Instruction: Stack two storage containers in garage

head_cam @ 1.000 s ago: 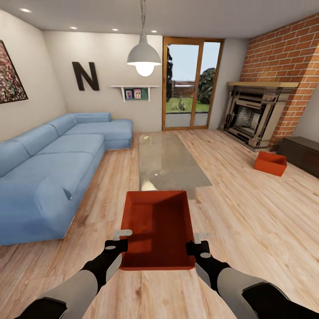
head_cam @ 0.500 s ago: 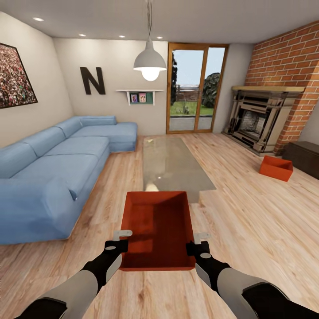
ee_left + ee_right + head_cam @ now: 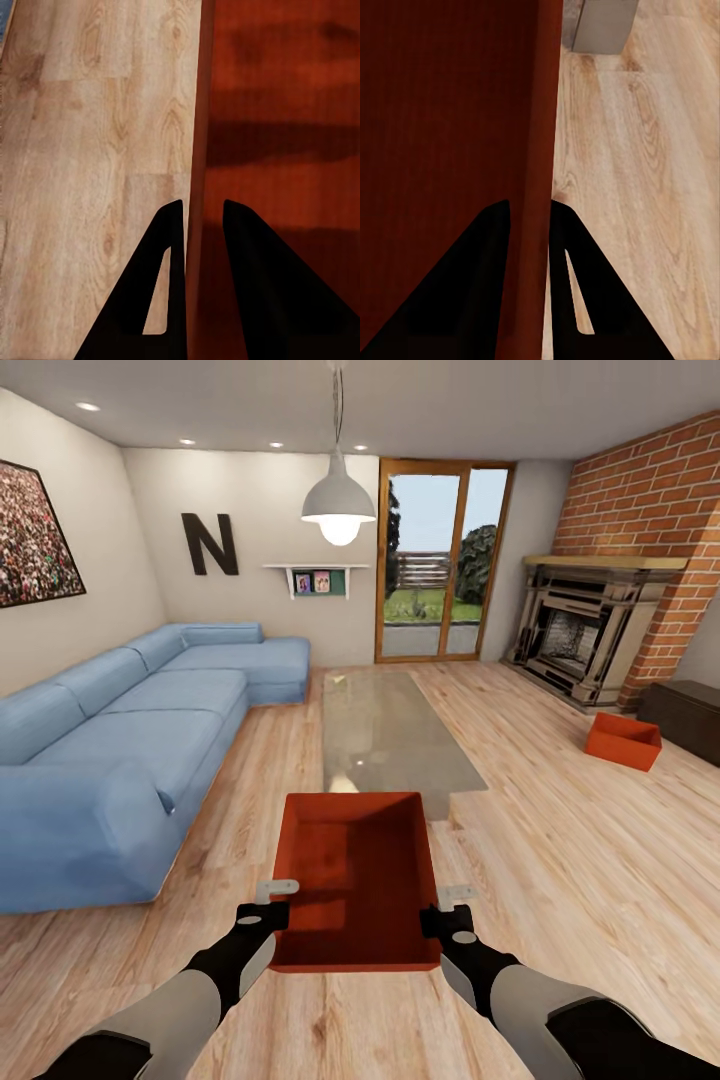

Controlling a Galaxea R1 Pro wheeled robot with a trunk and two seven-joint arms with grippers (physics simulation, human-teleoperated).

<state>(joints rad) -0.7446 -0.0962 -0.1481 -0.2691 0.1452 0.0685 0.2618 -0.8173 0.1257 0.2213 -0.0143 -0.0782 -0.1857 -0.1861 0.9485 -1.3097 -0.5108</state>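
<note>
We hold one orange-red storage container (image 3: 355,875) above the living room's wood-plank floor (image 3: 560,880), left end effector (image 3: 277,900) and right end effector (image 3: 440,906) clamped on its side walls; the second container (image 3: 623,740) sits near the fireplace (image 3: 580,625).

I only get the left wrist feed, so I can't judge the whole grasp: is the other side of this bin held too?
Observer: Yes. The right pincer straddles the container's right wall, one finger inside, one outside.
Operator: Where's the second bin?
Observer: The second container sits on the wood floor near the brick fireplace.
Operator: Anything ahead of me?
Observer: A glass coffee table, just beyond the held container.
</note>
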